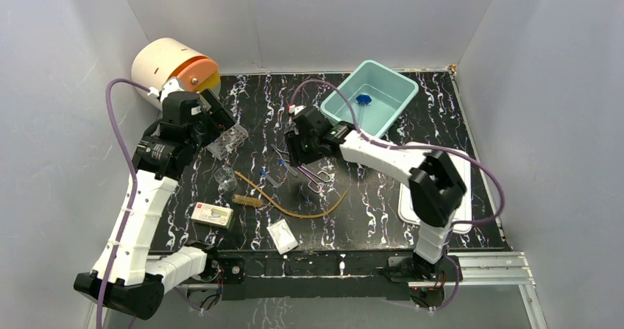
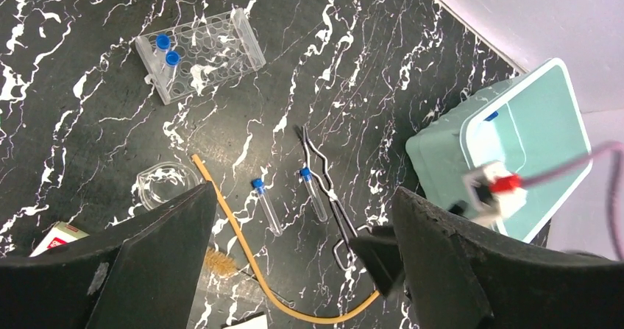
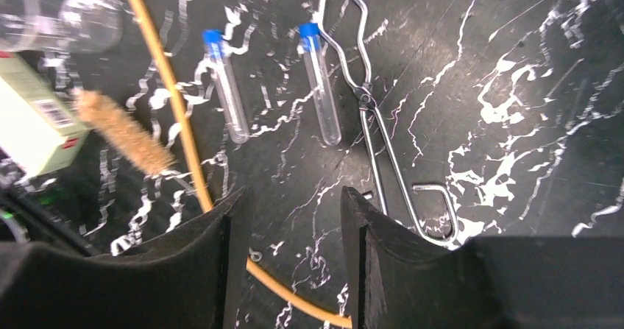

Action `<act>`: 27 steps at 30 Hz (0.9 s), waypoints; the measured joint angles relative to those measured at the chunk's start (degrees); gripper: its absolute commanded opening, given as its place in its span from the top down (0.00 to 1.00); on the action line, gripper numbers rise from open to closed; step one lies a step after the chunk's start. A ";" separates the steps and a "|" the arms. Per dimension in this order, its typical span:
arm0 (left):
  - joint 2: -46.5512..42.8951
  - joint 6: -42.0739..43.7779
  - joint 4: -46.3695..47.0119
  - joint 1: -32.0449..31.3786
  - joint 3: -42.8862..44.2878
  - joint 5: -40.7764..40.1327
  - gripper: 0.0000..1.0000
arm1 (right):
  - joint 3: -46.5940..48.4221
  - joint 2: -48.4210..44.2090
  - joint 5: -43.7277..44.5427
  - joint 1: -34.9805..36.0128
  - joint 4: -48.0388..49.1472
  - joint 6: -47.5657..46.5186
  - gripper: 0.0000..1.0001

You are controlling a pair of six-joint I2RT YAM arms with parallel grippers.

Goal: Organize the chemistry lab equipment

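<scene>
My left gripper [image 2: 303,196] is open and empty, held high over the left of the table near the clear rack [image 1: 228,139], which holds two blue-capped tubes [image 2: 165,53]. My right gripper [image 3: 293,196] is open and empty, hovering over the table's middle [image 1: 298,149]. Below it lie two loose blue-capped tubes [image 3: 226,86] [image 3: 321,85], the metal tongs [image 3: 368,108], the tan rubber tube [image 3: 169,101] and the brush [image 3: 125,134]. A small beaker [image 1: 227,176] stands left of them. A white packet [image 1: 282,235] lies near the front edge.
A teal tub [image 1: 397,86] at the back right holds a small blue item [image 1: 364,99]. A flat white lid [image 1: 463,196] lies at the right edge. A small box [image 1: 213,214] sits front left. A white and orange cylinder [image 1: 173,64] stands in the back left corner.
</scene>
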 measured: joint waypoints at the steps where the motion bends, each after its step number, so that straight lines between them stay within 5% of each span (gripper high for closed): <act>1: 0.02 0.04 -0.11 0.00 0.09 0.04 0.12 | 0.20 1.53 0.13 0.07 -0.07 0.15 0.48; 8: 1.05 0.63 -0.92 0.00 0.09 2.29 0.11 | 4.31 13.20 0.87 0.44 -1.68 1.46 0.50; 21: 1.11 0.39 -0.48 0.00 -2.43 6.75 0.11 | 12.63 17.94 7.61 0.85 -7.78 -0.13 0.69; 27: 1.14 0.15 -0.44 0.00 -2.67 7.61 0.11 | 16.37 21.55 9.79 0.85 -10.21 -3.04 0.64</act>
